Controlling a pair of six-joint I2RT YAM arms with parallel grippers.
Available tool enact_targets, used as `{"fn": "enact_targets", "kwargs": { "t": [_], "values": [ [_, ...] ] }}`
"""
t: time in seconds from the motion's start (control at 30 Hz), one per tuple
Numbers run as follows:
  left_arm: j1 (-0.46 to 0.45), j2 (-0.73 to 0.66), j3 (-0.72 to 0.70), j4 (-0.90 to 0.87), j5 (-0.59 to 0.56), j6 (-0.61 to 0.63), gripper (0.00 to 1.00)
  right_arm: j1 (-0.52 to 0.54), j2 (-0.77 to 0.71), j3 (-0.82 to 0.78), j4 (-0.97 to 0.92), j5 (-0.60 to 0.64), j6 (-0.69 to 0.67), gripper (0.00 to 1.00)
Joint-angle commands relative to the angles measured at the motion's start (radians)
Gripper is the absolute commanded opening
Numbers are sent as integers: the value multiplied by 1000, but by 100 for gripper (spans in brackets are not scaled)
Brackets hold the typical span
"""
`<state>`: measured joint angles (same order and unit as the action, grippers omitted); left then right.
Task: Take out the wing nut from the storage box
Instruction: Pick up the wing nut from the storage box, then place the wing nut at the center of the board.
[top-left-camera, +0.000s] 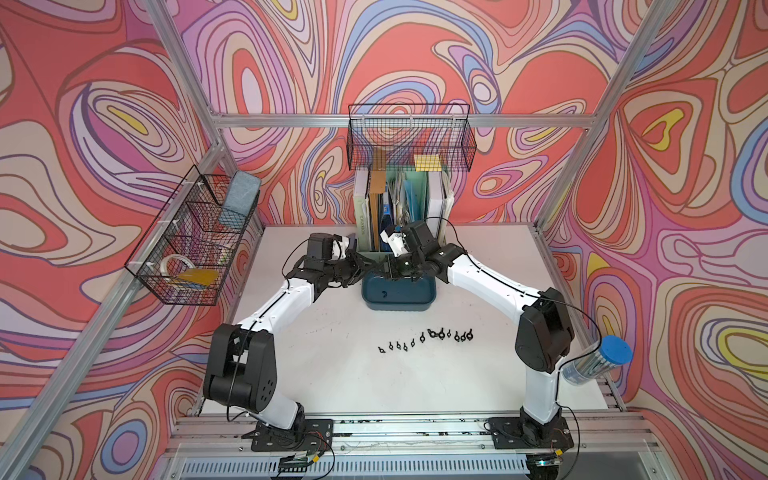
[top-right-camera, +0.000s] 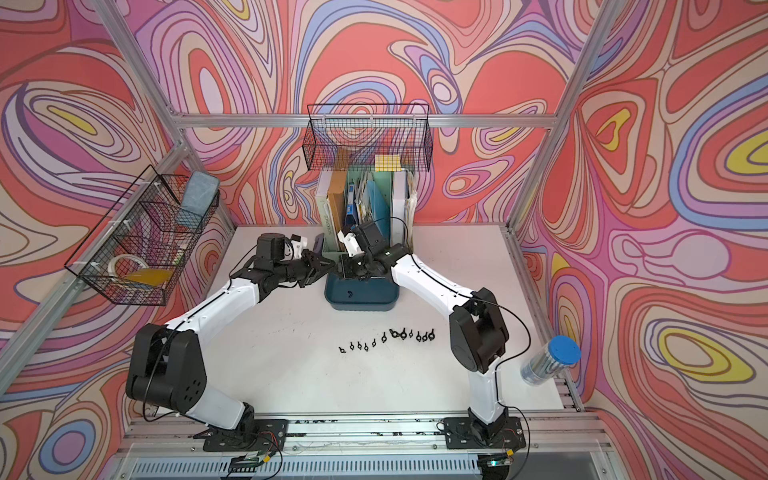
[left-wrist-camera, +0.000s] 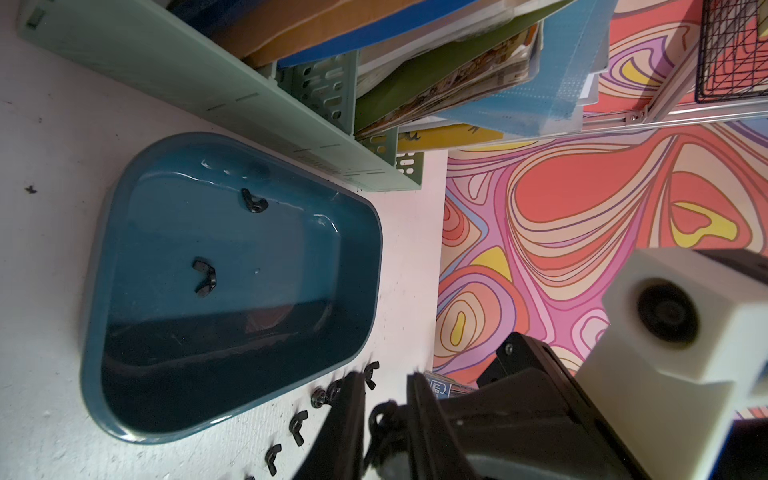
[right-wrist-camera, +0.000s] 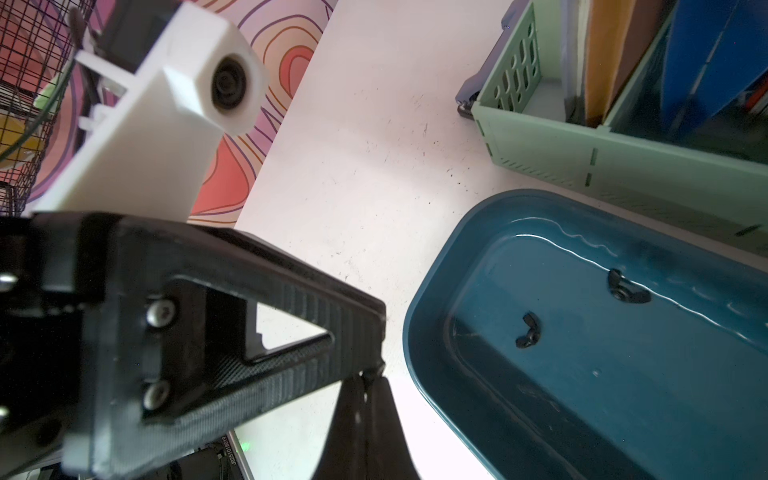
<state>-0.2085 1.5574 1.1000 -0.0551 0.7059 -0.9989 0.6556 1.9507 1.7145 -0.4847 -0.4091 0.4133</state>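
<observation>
The dark teal storage box (top-left-camera: 397, 306) (top-right-camera: 360, 306) stands mid-table with two black wing nuts on its floor (left-wrist-camera: 254, 200) (left-wrist-camera: 205, 276) (right-wrist-camera: 627, 289) (right-wrist-camera: 528, 331). Both grippers meet above the box's left end. My right gripper (right-wrist-camera: 368, 382) (top-left-camera: 390, 272) is shut, with a wing nut (right-wrist-camera: 372, 370) pinched at its tips. That wing nut (left-wrist-camera: 380, 415) sits between the jaws of my left gripper (left-wrist-camera: 386, 386) (top-left-camera: 365, 268), which stand narrowly apart on either side of it. A thin slit shows beside one finger (left-wrist-camera: 353, 415).
Several wing nuts lie in a row (top-left-camera: 428, 338) (left-wrist-camera: 299, 428) on the table in front of the box. A mint-green file holder (top-left-camera: 399, 208) (right-wrist-camera: 582, 158) stands right behind it. Wire baskets hang at the back (top-left-camera: 409, 137) and left (top-left-camera: 191, 241). A blue-capped tube (top-left-camera: 598, 361) is at the right edge.
</observation>
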Motion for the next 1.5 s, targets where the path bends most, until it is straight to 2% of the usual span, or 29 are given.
{"fn": "enact_targets", "kwargs": {
  "t": [0.0, 0.1, 0.27, 0.4, 0.53, 0.6, 0.83, 1.03, 1.13, 1.27, 1.47],
  "values": [
    [6, 13, -11, 35, 20, -1, 14, 3, -17, -2, 14, -10, 7, 2],
    [7, 12, -13, 34, 23, -2, 6, 3, -14, -1, 12, -10, 6, 2],
    [7, 7, -15, 26, 18, 2, 0, 3, -13, -3, 11, -12, 8, 3],
    [8, 0, -11, 3, 5, 21, 0, 3, -16, -14, 7, 5, 13, 16],
    [8, -15, -4, -67, -21, 74, 0, 1, -32, -40, -8, 62, 9, 48],
    [8, -27, -2, -106, -35, 104, 0, 0, -43, -56, -14, 100, 9, 58],
    [8, -88, -3, -334, -152, 267, 0, -7, -68, -103, -29, 235, 18, 80],
    [-1, -158, -49, -485, -268, 391, 0, -21, -74, -125, -41, 313, 42, 90],
    [-36, -185, -75, -557, -355, 441, 0, -25, -73, -130, -48, 348, 53, 98],
    [-133, -194, -104, -632, -475, 487, 0, -27, -72, -133, -56, 373, 62, 98],
    [-245, -180, -197, -576, -512, 432, 0, -27, -65, -136, -66, 378, 70, 98]
  ]
}}
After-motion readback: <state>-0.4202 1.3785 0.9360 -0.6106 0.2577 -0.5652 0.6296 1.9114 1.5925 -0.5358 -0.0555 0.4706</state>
